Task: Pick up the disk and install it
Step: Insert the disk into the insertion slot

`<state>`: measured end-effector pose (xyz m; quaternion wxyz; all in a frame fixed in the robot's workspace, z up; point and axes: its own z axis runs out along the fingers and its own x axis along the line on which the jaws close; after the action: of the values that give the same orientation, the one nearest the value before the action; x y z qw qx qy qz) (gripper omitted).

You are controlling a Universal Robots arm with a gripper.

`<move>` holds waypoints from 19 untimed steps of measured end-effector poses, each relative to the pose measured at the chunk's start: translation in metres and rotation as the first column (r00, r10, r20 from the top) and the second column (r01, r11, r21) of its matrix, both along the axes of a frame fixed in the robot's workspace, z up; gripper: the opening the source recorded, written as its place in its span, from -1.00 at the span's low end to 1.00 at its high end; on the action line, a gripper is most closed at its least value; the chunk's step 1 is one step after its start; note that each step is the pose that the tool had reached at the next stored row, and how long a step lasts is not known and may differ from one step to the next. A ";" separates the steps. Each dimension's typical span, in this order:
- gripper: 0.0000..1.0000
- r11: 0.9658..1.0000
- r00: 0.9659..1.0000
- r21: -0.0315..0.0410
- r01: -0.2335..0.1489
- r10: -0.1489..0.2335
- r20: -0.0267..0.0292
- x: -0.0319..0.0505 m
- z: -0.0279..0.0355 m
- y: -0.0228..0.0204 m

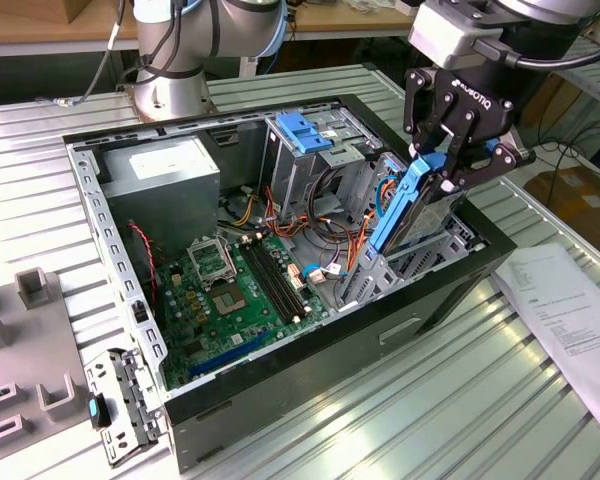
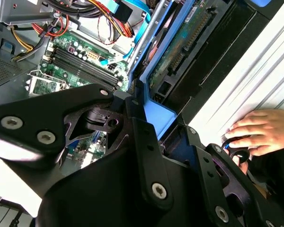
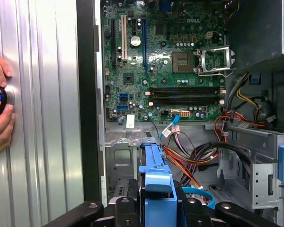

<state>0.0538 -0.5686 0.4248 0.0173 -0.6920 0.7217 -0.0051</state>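
Observation:
The disk [image 1: 410, 210] is a grey drive in a bright blue carrier frame. It stands on edge, tilted, with its lower end down in the bay at the exterior view's right of the open computer case [image 1: 280, 385]. My gripper [image 1: 444, 165] is shut on the disk's upper end, its black fingers on either side of the blue frame. In the second wrist view the blue frame [image 2: 157, 116] and the drive's green circuit side [image 2: 184, 42] run away from the fingers [image 2: 146, 156]. The first wrist view looks along the blue frame [image 3: 156, 172] toward the motherboard [image 3: 165, 61].
A tall grey drive cage with a blue tab [image 1: 305, 135] stands beside the bay, with cable bundles [image 1: 330, 215] between them. A perforated bracket with a blue knob [image 1: 120, 410] lies outside the case. Papers [image 1: 570, 310] lie at the exterior view's right. A person's hand [image 2: 260, 130] rests on the table.

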 end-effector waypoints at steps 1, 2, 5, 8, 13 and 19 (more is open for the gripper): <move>-0.25 1.000 1.000 0.000 0.000 0.000 0.000 0.0000 -0.0004 0.0000; -0.25 1.000 1.000 0.000 0.000 0.000 0.000 0.0000 -0.0013 0.0000; -0.25 1.000 1.000 0.000 0.000 0.000 0.000 0.0000 -0.0075 0.0000; -0.25 1.000 1.000 0.000 0.000 0.000 0.000 0.0000 -0.0123 0.0000; -0.25 1.000 1.000 0.000 0.000 0.000 0.000 0.0000 -0.0206 0.0000; -0.25 1.000 1.000 0.000 0.000 0.000 0.000 0.0000 -0.0316 0.0000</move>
<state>0.0538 -0.5687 0.3932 0.0173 -0.6920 0.7217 -0.0051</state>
